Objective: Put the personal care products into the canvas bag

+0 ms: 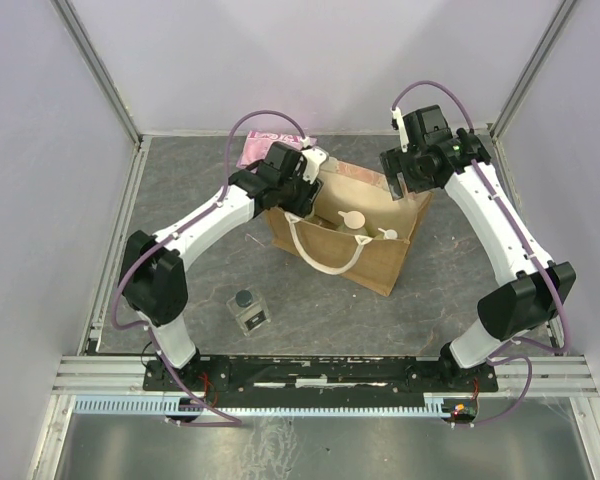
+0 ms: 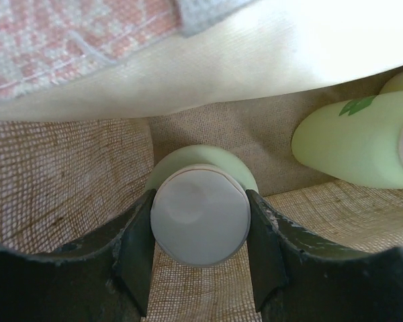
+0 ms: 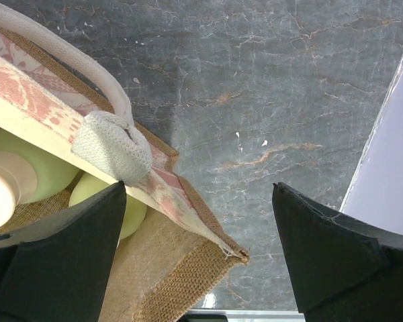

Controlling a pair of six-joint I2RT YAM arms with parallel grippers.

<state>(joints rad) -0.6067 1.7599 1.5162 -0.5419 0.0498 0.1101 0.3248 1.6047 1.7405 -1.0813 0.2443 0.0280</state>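
Inside tan canvas bag [image 2: 54, 181], pale yellow-green bottle [image 2: 201, 155], flat round cream cap [image 2: 200, 225]

I read a dark grey, marbled worktop [image 1: 320, 310]. The canvas bag [image 1: 380, 262] stands mid-surface. The clear square bottle [image 1: 248, 310] stands near-left of it, apart. A pink packet [image 1: 255, 148] lies at the far edge.

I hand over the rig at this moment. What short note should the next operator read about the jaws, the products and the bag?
Left gripper: jaws shut on a yellow-green bottle, low inside the canvas bag, not yet released.
Right gripper: jaws open, empty, above the bag's corner.
Done: two other yellow-green bottles lie in the bag.
Left: release the held bottle, then bring in the clear square bottle, on the table in front of the bag.
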